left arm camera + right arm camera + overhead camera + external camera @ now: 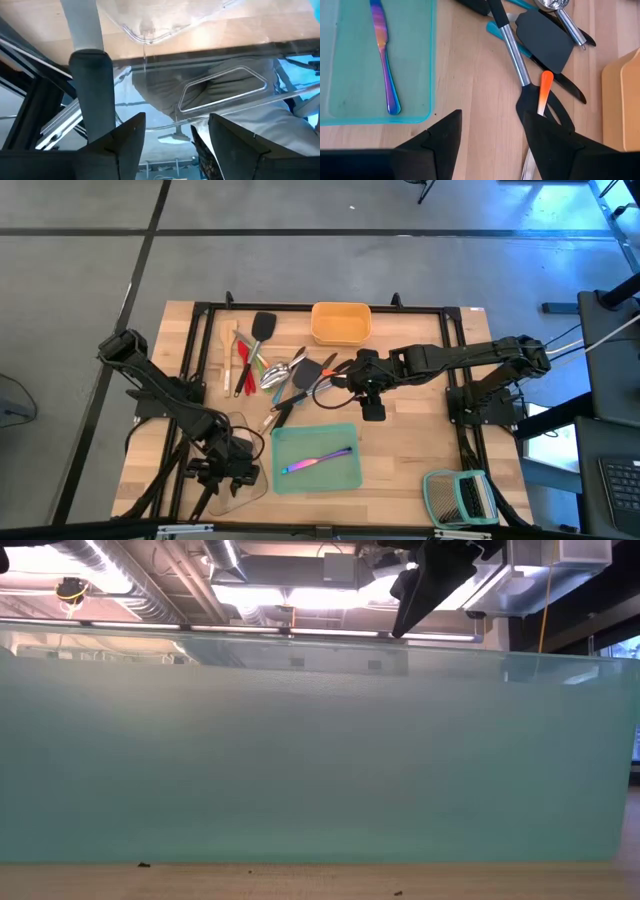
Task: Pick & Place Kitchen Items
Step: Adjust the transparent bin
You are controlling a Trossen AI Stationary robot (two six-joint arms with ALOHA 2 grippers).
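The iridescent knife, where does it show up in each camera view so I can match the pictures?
High view: the iridescent knife lies in the teal tray, near the table's front edge.
Low view: not visible; the tray's wall fills the picture.
Left wrist view: not in it.
Right wrist view: the knife lies lengthwise in the tray.
Shared landmark: the teal tray.

We are seeing a grey floor (300, 270) crossed by dark lines filling the upper high view, while ceiling ducts (150, 580) and bright lights (330, 595) are showing above the tray's wall in the low view.
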